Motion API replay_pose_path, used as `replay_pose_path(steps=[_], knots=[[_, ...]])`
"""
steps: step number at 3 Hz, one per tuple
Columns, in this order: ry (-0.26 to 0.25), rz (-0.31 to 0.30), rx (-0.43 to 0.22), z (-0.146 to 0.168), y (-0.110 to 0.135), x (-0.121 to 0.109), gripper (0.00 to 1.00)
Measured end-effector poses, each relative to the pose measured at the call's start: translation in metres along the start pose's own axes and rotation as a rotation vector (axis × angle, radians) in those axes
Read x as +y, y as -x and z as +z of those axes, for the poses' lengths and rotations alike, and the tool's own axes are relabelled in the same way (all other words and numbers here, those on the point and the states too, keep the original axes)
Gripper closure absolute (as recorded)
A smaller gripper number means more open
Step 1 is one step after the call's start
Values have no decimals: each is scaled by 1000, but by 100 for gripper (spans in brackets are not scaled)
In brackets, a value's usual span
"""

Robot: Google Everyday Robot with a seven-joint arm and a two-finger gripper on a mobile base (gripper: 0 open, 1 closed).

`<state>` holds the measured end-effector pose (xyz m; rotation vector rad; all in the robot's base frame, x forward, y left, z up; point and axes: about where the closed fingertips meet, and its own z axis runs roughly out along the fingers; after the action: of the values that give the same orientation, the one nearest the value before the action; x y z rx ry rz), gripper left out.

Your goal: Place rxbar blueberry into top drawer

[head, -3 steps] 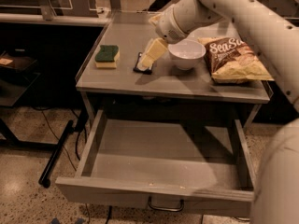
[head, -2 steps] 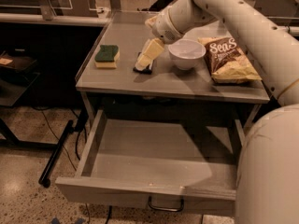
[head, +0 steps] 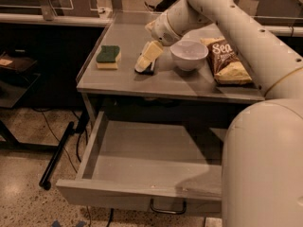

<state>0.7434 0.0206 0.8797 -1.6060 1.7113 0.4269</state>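
My gripper (head: 144, 68) reaches down from the white arm (head: 222, 13) over the middle of the grey tabletop (head: 123, 82), left of the white bowl. Its tip hovers above a small dark object, the rxbar blueberry (head: 150, 72), which is mostly hidden under the gripper. The top drawer (head: 142, 198) is pulled wide open below the table. Its inside is bare, and its metal loop handle (head: 168, 208) shows on the front panel.
A green-and-yellow sponge (head: 108, 56) lies on the table's left part. A white bowl (head: 189, 54) stands just right of the gripper, and a chip bag (head: 226, 60) lies at the right. My robot body (head: 265, 164) fills the lower right. A black bar (head: 59, 152) leans at the floor left.
The gripper stays above the tabletop, over the dark bar, having shifted only slightly left. The drawer stays open.
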Motion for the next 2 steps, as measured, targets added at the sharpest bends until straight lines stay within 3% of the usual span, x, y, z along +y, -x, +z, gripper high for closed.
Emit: replay_pose_path(steps=[2], knots=[[6,35,0,13,-15,-11,0]])
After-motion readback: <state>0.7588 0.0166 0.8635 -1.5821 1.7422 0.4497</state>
